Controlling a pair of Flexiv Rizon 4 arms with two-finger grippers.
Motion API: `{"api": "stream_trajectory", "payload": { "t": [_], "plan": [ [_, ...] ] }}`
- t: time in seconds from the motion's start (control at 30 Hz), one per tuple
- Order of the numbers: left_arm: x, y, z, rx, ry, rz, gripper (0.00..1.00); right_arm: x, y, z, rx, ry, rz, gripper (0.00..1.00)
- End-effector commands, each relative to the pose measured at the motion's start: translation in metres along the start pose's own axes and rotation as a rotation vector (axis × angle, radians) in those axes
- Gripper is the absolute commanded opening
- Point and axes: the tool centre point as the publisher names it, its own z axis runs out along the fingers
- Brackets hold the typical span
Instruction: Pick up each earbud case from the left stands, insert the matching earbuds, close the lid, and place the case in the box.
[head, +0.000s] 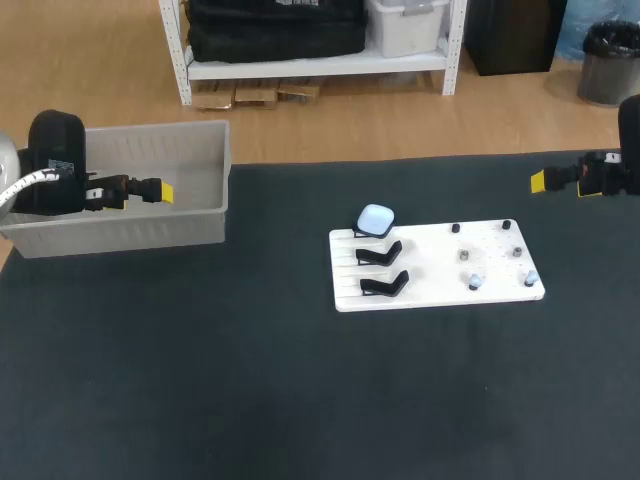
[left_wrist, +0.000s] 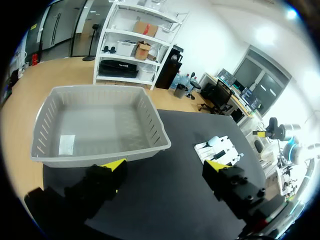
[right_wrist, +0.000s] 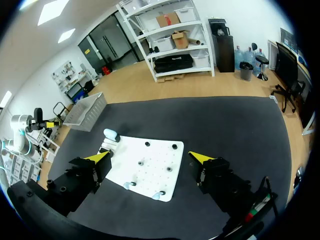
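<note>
Head view | earbud case (head: 376, 219) on white board (head: 440, 292), centre-right | left gripper (head: 162, 191) upper left by box (head: 150, 225), fingers apart, empty | right gripper (head: 540, 181) upper right, fingers apart, both well apart from case.

One pale-blue rounded earbud case (head: 376, 219), three black wedge-shaped stands (head: 379, 253), one flat white board (head: 440, 292), one grey plastic box (head: 150, 228), six small round pieces (head: 476, 282).

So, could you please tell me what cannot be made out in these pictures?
Earbuds on the white board: too small in every view to match to a case.
Earbud case: too small in all views to show whether its lid is open.
Right arm: cut off by the head view's edge.
</note>
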Motion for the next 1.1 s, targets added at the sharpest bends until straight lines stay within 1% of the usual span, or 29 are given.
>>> {"api": "stream_trajectory", "payload": {
  "t": [0.03, 0.7, 0.77, 0.8, 0.93, 1.1],
  "plan": [
    [-0.001, -0.002, 0.000, -0.010, 0.008, -0.002, 1.00, 0.000, 0.000, -0.001, -0.001, 0.001, -0.001, 1.00],
    [-0.001, -0.002, 0.000, -0.010, 0.008, -0.002, 1.00, 0.000, 0.000, -0.001, -0.001, 0.001, -0.001, 1.00],
    [-0.004, -0.006, 0.001, -0.003, 0.010, 0.049, 1.00, 0.000, 0.000, -0.001, -0.001, 0.001, -0.001, 1.00],
    [-0.007, -0.009, 0.002, -0.001, 0.010, 0.057, 1.00, 0.000, 0.000, -0.001, -0.001, 0.001, -0.001, 1.00],
    [-0.021, -0.018, 0.009, 0.033, -0.004, 0.130, 1.00, 0.000, 0.000, -0.001, -0.001, 0.001, -0.001, 1.00],
    [-0.038, -0.033, 0.028, 0.076, -0.018, 0.290, 1.00, 0.000, 0.000, -0.001, -0.001, 0.001, -0.001, 1.00]
  ]
}}
